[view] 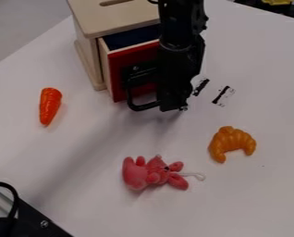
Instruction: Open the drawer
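Observation:
The black gripper [174, 99] hangs down in front of the right part of the red drawer front [130, 60]. The drawer stands partly out of the light wooden box [112, 17], and its dark blue inside [132, 38] shows behind the front's top edge. A black loop-shaped handle [132, 101] sticks out from the drawer front, and its right end meets the gripper. The gripper holds the handle.
An orange carrot [49, 106] lies left of the drawer. A pink plush toy [154, 174] lies in front, with an orange-brown croissant [230, 143] to its right. Black marks [222, 95] are on the white table [266, 199]. Black equipment [32, 221] occupies the lower left corner.

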`<state>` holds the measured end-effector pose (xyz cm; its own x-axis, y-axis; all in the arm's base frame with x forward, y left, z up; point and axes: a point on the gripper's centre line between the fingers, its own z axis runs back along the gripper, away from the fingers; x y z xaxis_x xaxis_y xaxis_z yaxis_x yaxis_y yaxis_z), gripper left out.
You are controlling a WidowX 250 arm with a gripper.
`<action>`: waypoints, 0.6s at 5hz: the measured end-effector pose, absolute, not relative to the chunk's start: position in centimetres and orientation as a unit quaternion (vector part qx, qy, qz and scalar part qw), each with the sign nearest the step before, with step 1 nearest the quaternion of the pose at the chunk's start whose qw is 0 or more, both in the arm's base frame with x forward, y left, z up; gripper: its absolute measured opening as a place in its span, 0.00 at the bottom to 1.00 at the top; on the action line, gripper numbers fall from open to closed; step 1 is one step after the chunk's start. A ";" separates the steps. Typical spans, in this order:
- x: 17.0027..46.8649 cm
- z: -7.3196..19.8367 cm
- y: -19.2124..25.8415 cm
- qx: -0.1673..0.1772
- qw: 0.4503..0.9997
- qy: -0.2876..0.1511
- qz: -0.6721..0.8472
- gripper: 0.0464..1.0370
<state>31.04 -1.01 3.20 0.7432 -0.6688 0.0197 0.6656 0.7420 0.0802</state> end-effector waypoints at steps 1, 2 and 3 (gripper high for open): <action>30.4 3.0 -1.8 0.027 0.931 -0.020 -0.364 0.07; 30.1 3.1 -2.2 0.023 0.930 -0.021 -0.365 0.07; 30.1 3.3 -2.5 0.022 0.930 -0.024 -0.366 0.09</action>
